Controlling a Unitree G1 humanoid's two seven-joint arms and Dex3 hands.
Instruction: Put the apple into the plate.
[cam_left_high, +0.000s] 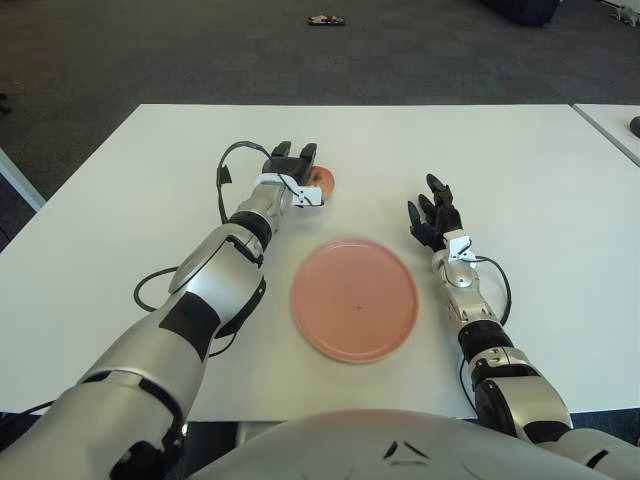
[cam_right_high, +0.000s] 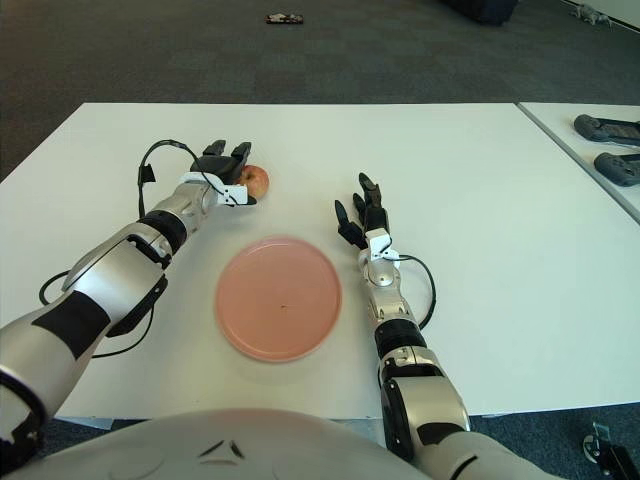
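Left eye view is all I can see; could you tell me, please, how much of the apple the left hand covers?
Observer: The right eye view shows most of the apple, beyond the plate; the left hand is against its left side only.
Operator: Thank you. Is anything on the neighbouring table?
Observer: Two dark devices lie there; yours shows one's edge. The right hand is right of the plate.

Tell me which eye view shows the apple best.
The right eye view: the apple shows most of its round side beside the left hand, whose fingers reach it. In the left eye view the hand and its white wrist piece cover more of the apple. The right hand shows right of the plate.
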